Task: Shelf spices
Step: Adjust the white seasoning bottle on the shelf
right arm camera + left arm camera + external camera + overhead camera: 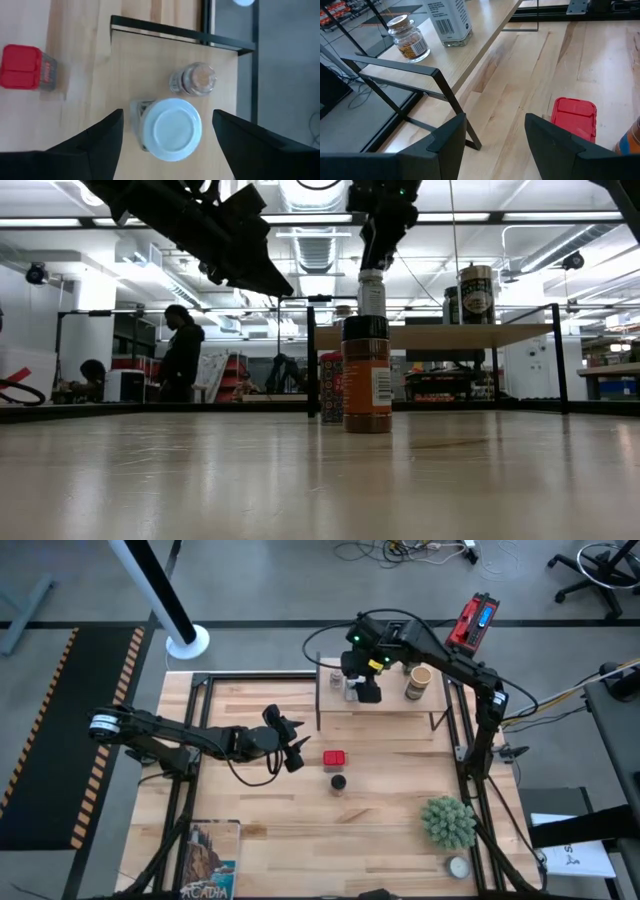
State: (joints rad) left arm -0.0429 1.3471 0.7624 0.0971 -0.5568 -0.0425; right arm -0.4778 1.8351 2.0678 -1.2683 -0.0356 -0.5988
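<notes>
The shelf (385,708) stands at the table's far middle. On it stand a white-lidded jar (172,128), a small clear jar (194,80) and a tan cylinder (418,682). My right gripper (368,690) hovers open above the white-lidded jar, one finger on each side of it, apart from it. A red square tin (335,757) and a black-lidded jar of orange spice (367,375) stand on the table in front of the shelf. My left gripper (295,752) is open in the air just left of the red tin (575,117), holding nothing.
A spiky green plant (448,822) and a flat white round tin (458,866) sit at the near right. A book (210,860) lies at the near left corner. The shelf's dark metal leg frame stands close to my left gripper. A person (182,355) stands in the room behind.
</notes>
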